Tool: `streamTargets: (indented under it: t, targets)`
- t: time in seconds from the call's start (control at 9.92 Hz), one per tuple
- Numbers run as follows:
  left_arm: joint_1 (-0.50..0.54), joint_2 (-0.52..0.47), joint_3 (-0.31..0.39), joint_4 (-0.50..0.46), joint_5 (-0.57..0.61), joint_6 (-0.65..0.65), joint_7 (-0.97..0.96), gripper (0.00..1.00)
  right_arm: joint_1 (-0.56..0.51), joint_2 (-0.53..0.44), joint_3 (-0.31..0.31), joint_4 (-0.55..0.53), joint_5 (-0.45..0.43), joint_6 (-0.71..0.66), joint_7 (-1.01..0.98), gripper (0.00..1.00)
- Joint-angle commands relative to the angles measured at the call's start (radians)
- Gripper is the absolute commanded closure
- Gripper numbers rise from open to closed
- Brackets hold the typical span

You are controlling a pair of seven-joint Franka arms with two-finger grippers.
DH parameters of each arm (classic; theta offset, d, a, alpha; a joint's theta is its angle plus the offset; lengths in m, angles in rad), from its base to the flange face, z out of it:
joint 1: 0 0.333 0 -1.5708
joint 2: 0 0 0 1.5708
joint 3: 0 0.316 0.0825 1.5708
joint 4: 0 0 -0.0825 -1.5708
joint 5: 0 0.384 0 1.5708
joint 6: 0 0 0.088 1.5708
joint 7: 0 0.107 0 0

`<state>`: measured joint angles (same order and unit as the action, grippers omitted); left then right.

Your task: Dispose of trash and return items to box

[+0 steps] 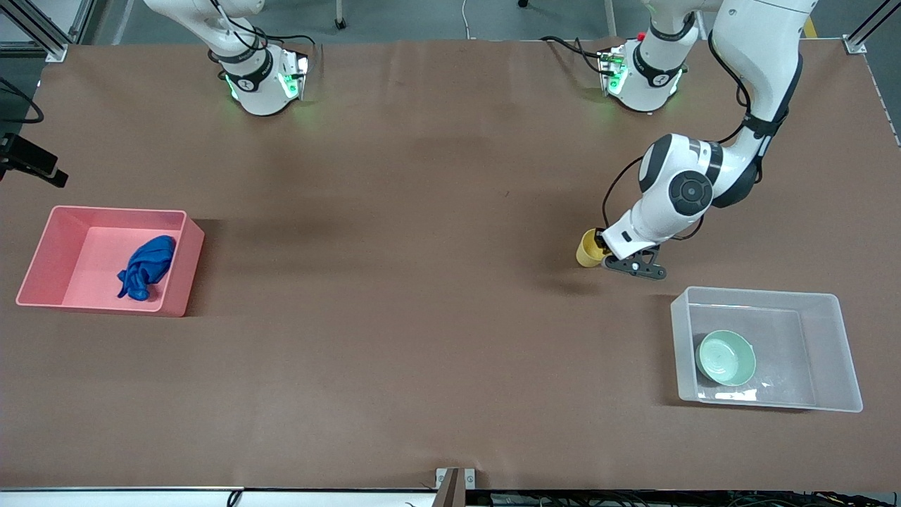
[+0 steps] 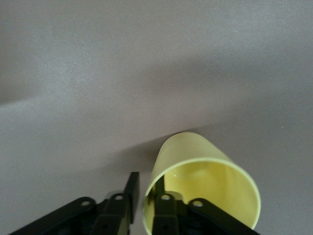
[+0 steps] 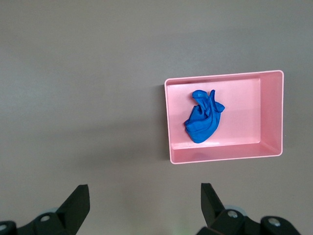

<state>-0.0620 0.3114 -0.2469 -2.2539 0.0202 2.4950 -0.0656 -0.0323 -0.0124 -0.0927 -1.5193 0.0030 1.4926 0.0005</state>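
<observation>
Brown table (image 1: 422,317): left gripper (image 2: 142,203) fingers closing on tilted yellow cup (image 1: 588,248) wall; right gripper (image 3: 144,203) fingers spread.

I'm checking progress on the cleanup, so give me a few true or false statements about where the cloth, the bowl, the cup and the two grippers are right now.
1. The blue cloth lies in the pink bin. True.
2. The green bowl sits on the bare table. False: it is inside the clear tub.
3. The left gripper is closing on the yellow cup. True: one finger is inside the rim, one outside.
4. The yellow cup is already in the clear tub. False: it is outside the tub.
5. The right gripper holds the cloth. False: it is open and empty, above the table.
</observation>
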Motion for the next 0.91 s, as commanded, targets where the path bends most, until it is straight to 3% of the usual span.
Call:
streamTargets:
  t: [0.0,0.2,0.3,0.5,0.81]
  targets:
    - [0.004,-0.026,-0.012,-0.016,0.026,0.004,-0.022,0.99,-0.006,-0.005,0.007,0.007,-0.011,-0.014,0.019,0.0]
    - [0.011,-0.051,-0.006,0.078,0.026,-0.097,0.0,0.99,-0.008,-0.005,0.007,0.007,-0.011,-0.014,0.019,0.0]
    - [0.014,-0.04,0.003,0.184,0.024,-0.205,0.009,0.99,-0.008,-0.005,0.007,0.007,-0.011,-0.015,0.019,0.0]
    - [0.016,0.007,0.07,0.386,0.024,-0.341,0.053,0.99,-0.006,-0.003,0.008,0.007,-0.011,-0.017,0.021,0.0]
    - [0.016,0.141,0.205,0.645,0.024,-0.36,0.07,1.0,-0.006,-0.003,0.008,0.007,-0.009,-0.015,0.021,0.0]
